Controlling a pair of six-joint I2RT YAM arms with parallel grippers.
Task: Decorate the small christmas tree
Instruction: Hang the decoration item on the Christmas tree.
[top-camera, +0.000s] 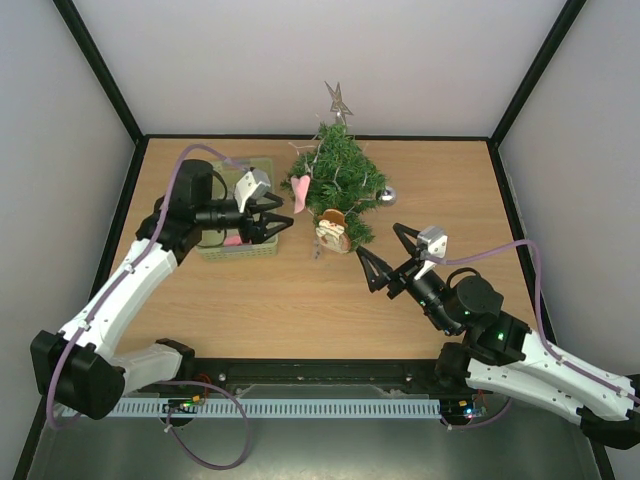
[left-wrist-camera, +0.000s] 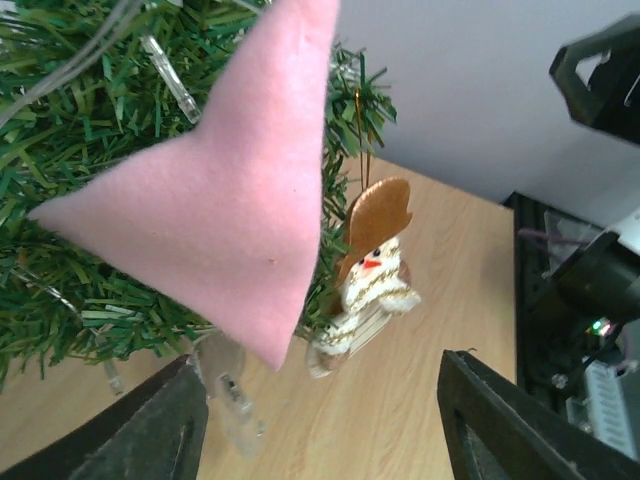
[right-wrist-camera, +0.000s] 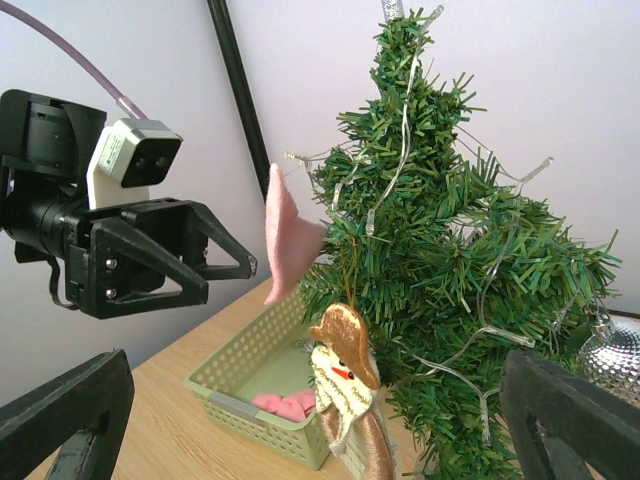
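Looking down on a pale wood-grain table, edged in black, boxed in by plain off-white walls with black corner posts. Along the near edge, a white slotted cable tray.

Over to the small christmas tree: upright at the back centre of the table, just right of a pale green basket.

Counting now. One tree, one basket. Up top, one silver star. On the left flank, one pink felt ornament. Low at the front, one snowman figure in a brown hat, dangling from a gold thread. By the foot on the right, one silver bauble. One string of clear lights wound through the branches. Inside the basket, a small heap of pink pieces, too bunched to count.

Two arms. Left gripper above the basket's right end, claw spread, nothing in it, tips just short of the pink felt. Right gripper front right of the tree, claw spread wide, empty, pointing toward the snowman.
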